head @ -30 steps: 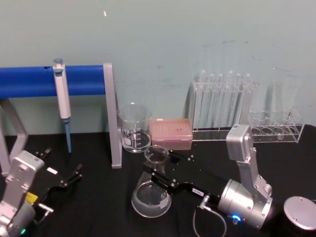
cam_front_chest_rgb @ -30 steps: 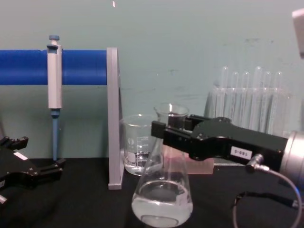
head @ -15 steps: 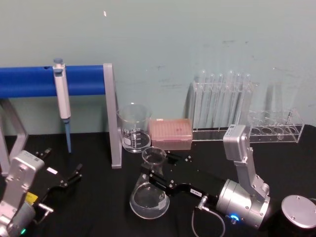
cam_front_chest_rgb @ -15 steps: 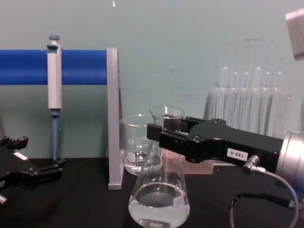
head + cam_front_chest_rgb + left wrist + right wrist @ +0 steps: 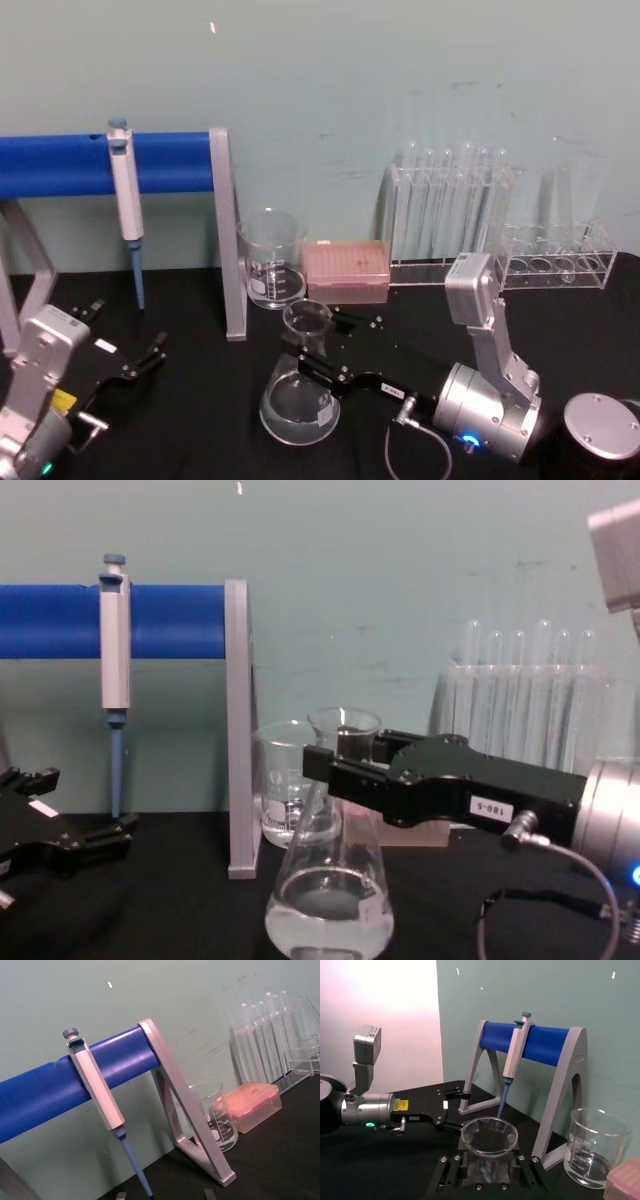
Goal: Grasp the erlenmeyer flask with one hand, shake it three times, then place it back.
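Two grippers, head view: the right gripper (image 5: pixel 312 362) is clamped on the neck of the erlenmeyer flask (image 5: pixel 298 405), at 6 o'clock from the beaker (image 5: pixel 272 258). The left gripper (image 5: pixel 128 330) is parked at 9 o'clock, fingers spread. Chest view: flask upright, liquid low; table contact cannot be told. Right wrist view: rim above the closed jaws. Judged step: grasp secured, shaking in hand. The next stroke needs a firm hold, clear of the beaker.

Both arms are black two-finger grippers on silver cylindrical wrists — the right gripper (image 5: pixel 338 764) has a digit-printed white label (image 5: pixel 490 807), small screws and a grey cable (image 5: pixel 560 852), the left gripper (image 5: pixel 128 327) a yellow sticker (image 5: pixel 62 402).
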Motion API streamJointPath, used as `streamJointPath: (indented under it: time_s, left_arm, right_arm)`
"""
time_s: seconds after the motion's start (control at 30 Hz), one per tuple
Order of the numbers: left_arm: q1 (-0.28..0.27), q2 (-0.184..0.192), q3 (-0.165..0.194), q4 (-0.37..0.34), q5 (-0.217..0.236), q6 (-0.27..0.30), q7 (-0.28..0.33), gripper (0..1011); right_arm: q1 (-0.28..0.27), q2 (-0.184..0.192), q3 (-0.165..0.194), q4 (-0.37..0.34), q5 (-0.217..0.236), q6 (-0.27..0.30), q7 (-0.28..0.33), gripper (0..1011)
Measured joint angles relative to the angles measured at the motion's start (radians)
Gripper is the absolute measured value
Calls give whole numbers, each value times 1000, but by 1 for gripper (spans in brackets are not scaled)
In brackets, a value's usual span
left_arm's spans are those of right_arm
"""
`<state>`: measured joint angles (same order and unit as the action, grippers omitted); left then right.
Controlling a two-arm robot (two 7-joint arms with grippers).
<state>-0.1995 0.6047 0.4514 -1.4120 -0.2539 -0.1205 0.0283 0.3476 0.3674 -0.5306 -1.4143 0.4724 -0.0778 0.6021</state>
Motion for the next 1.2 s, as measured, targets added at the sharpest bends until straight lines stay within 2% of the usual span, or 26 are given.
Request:
streamJointPath:
  time_s: [0.57,1.2]
  left_arm:
    - [0,0,0,0,0,0,0,1001]
    - [0,0,0,0,0,0,0,1001]
  right_arm:
    - [6,0,-12,36,-5,-2,8,457]
    - [23,-24,-29,125,-19,-6,21,457]
